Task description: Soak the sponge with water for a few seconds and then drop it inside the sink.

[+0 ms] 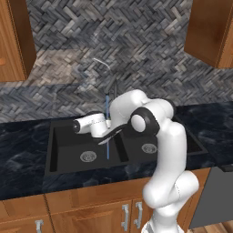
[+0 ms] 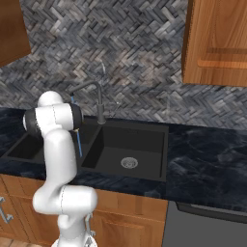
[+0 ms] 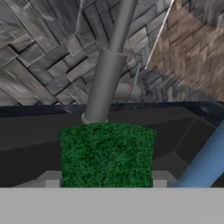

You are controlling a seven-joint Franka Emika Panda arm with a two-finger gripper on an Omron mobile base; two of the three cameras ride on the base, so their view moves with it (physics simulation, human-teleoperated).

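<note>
Sponge is light and squishy, pincer clamped on its sides; water at 3 o'clock.

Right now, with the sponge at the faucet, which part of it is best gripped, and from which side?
By its two narrow side faces, as the gripper has it now: a finger against each side of the sponge, green scrub face toward the camera. Flat parallel sides suit two fingers. Coming from the open front of the sink avoids the faucet behind.
</note>
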